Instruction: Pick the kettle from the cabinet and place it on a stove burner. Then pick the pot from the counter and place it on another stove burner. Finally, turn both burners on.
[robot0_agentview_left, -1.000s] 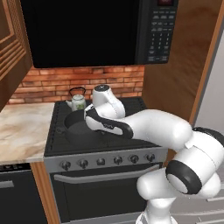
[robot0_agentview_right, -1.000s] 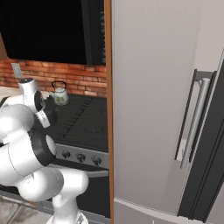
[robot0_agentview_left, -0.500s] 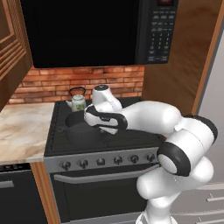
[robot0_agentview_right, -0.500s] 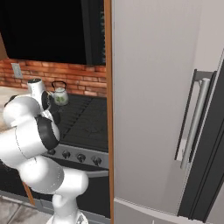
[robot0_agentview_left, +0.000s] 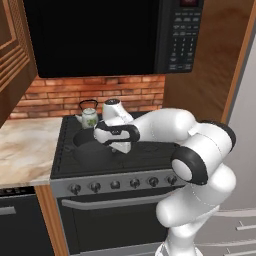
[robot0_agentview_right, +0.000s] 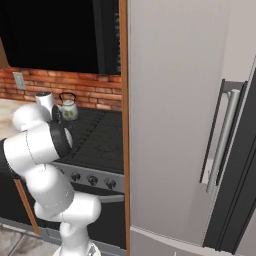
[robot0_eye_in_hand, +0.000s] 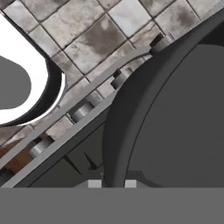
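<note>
We see the kettle (robot0_agentview_left: 89, 117) standing upright on the back left burner of the black cooktop (robot0_agentview_left: 150, 152), close against the red brick wall (robot0_agentview_left: 60, 95); from the right base view it (robot0_agentview_right: 69, 110) sits at the rear of the grates with its thin black handle arched over it. The pot (robot0_agentview_left: 95, 150) rests on the front left part of the cooktop, just in front of the kettle and apart from it, dark against the dark grates. The white arm reaches across the cooktop from the right, and its hand hangs over the pot's right side. In the hand view the pot's wide dark rim (robot0_eye_in_hand: 131, 109) curves up from the bottom, with the steel knob front (robot0_eye_in_hand: 83, 111) and the tiled floor (robot0_eye_in_hand: 87, 39) beyond it. The end effector (robot0_eye_in_hand: 112, 183) shows two pale tips at the very bottom of that view, set on either side of the pot's rim; they stand nearly together, and as far as we can judge from so little of them, they are clamped on that rim. The beige worktop (robot0_agentview_left: 25, 150) lies to the left of the cooktop, and the black microwave (robot0_agentview_left: 105, 35) hangs above it.
</note>
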